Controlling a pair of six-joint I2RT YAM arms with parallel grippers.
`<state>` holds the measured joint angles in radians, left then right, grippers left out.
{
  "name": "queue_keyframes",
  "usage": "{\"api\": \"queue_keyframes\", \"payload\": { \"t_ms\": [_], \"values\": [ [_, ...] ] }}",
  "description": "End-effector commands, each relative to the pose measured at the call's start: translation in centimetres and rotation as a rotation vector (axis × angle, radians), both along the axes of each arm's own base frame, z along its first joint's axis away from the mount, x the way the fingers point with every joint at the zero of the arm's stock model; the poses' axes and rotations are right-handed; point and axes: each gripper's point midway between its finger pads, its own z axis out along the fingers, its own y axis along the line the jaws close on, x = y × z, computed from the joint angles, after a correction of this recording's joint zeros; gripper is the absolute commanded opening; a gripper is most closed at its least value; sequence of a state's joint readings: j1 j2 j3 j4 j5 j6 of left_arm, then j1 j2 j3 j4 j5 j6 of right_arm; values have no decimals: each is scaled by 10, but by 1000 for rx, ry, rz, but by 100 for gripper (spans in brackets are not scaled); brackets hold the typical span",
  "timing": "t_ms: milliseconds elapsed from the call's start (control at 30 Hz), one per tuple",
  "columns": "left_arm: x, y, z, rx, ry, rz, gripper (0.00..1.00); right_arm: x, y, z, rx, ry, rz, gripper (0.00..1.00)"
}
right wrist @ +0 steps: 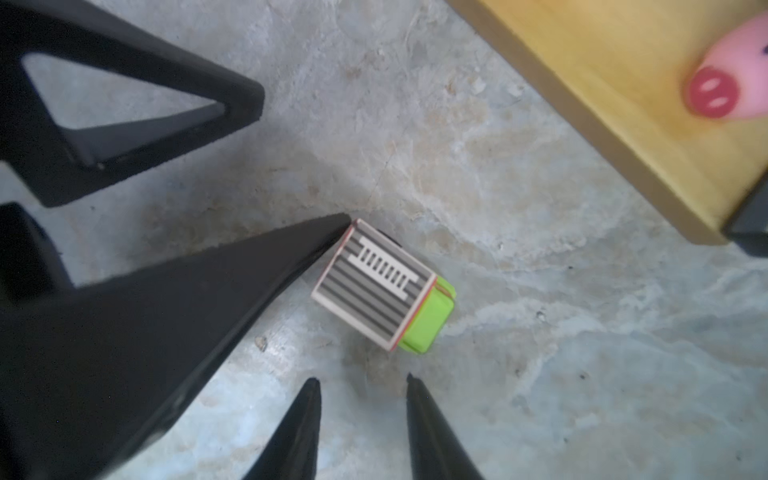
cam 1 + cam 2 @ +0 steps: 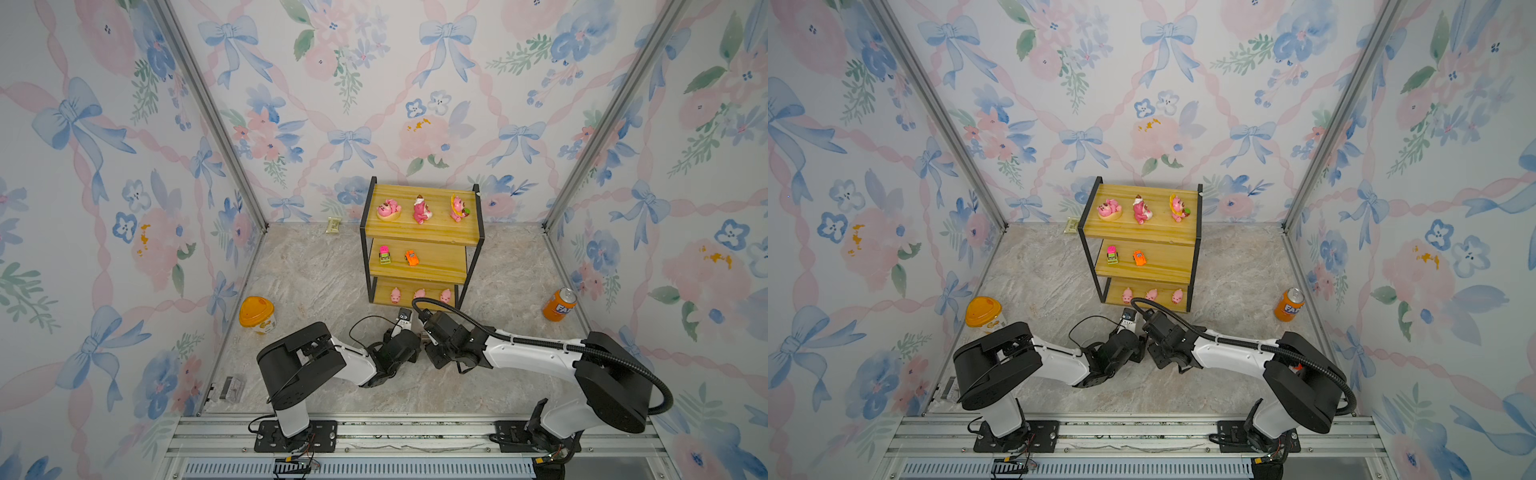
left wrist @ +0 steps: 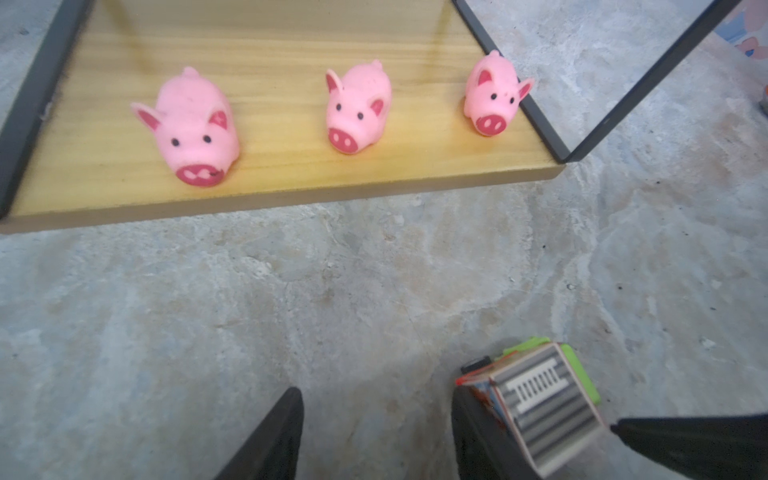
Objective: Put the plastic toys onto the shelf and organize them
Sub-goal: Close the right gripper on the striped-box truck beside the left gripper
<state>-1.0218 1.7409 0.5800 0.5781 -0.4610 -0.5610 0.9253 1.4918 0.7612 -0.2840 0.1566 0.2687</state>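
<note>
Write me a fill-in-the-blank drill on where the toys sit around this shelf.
1. The shelf carries ___ pink figurines on its top board.
2. On the middle board, the car beside the pink-green car is coloured ___.
3. The pigs stand in a row on the ___ board.
4. The grey-green toy lying in front of the shelf is a ___.

Missing words: three; orange; bottom; car.
</note>
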Motion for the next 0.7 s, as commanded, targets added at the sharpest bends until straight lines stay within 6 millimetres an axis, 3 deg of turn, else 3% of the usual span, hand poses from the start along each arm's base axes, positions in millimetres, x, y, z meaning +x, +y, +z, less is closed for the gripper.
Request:
{"api": "queue_keyframes", "payload": {
  "t_ms": [0,267,667],
  "values": [
    [0,3,15,-20,-26,-10,58,1,-7,13,31,-2,-15,37],
    [-16,19,25,-82,-20,13,59,32,-25,27,54,-21,-69,37],
    [-45,-8,8,-79,27,-52,59,70,-21,17,25,-41,-95,37]
  ]
}}
